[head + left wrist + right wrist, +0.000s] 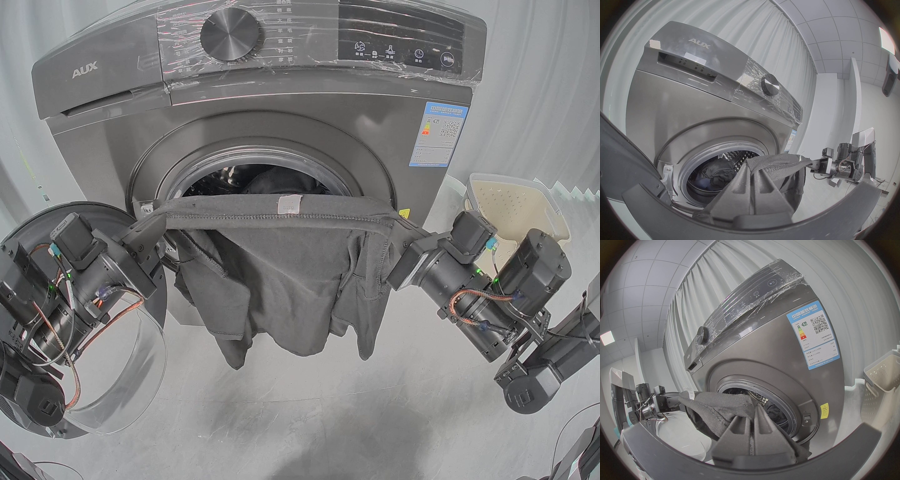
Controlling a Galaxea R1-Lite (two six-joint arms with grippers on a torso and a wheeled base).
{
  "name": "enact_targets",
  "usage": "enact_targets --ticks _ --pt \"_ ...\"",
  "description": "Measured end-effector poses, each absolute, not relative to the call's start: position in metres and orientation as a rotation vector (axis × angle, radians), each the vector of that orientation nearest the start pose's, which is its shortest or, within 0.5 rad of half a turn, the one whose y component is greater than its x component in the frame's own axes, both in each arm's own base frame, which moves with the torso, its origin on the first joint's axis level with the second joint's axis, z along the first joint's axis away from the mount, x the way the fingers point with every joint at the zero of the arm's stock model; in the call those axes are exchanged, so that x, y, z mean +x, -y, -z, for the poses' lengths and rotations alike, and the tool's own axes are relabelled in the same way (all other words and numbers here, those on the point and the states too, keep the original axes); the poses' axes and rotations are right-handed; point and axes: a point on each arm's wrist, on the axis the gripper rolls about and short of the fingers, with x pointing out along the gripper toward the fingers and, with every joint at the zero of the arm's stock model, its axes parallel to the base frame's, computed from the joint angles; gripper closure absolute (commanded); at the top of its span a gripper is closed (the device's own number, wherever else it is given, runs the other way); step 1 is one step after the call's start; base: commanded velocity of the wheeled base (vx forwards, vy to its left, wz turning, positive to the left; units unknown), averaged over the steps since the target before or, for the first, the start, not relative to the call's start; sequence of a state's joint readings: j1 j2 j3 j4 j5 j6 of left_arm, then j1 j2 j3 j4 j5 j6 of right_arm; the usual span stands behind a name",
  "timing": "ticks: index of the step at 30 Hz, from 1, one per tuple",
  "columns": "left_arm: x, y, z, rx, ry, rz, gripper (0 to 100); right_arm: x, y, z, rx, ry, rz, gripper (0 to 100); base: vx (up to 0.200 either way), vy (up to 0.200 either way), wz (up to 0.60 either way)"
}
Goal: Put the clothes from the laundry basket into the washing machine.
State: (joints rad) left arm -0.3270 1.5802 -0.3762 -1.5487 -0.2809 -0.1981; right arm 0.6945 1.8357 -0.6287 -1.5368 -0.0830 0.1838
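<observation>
You have the grey front-loading washing machine [250,119] straight ahead, its round opening facing you. Its door [119,375] is swung wide open on your left, the clear bowl of the window low beside the left arm. A dark grey garment [281,269] is stretched level across the front of the opening, just below its upper rim, and the rest of the cloth hangs loose down the machine's front, clear of the floor. The cream laundry basket [519,203] stands on the floor to the right of the machine, near the right arm. Your left gripper [150,222] is clenched on the garment's left end, next to the door hinge. Your right gripper [403,230] is clenched on the right end, at the right edge of the opening. More dark clothes [275,181] already lie inside the drum behind the stretched hem. A small white tag [289,204] sits at the middle of the taut edge.
</observation>
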Motion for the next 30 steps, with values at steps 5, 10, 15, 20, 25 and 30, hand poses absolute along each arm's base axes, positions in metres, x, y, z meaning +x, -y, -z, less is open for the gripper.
enact_targets --ticks 5,10,15,20,25,30 --pt "0.216 0.083 -0.197 -0.198 0.284 0.646 100 0.237 -0.195 -0.185 0.306 0.246 -0.638 100 0.000 0.000 0.00" --pt "0.213 0.097 -0.193 -0.205 0.263 0.691 100 0.235 -0.195 -0.181 0.305 0.228 -0.648 100 0.000 0.000 0.00" --pt "0.211 0.114 -0.185 -0.201 0.227 0.751 100 0.230 -0.196 -0.173 0.300 0.192 -0.667 100 0.000 0.000 0.00" --pt "0.211 0.126 -0.180 -0.191 0.210 0.765 100 0.221 -0.201 -0.159 0.284 0.132 -0.710 100 0.000 0.000 0.00" --pt "0.213 0.131 -0.179 -0.194 0.207 0.770 100 0.213 -0.211 -0.143 0.269 0.064 -0.754 0 0.000 0.000 0.00" --pt "0.217 0.133 -0.183 -0.203 0.229 0.750 100 0.196 -0.219 -0.115 0.221 -0.056 -0.805 0 0.000 0.000 0.00"
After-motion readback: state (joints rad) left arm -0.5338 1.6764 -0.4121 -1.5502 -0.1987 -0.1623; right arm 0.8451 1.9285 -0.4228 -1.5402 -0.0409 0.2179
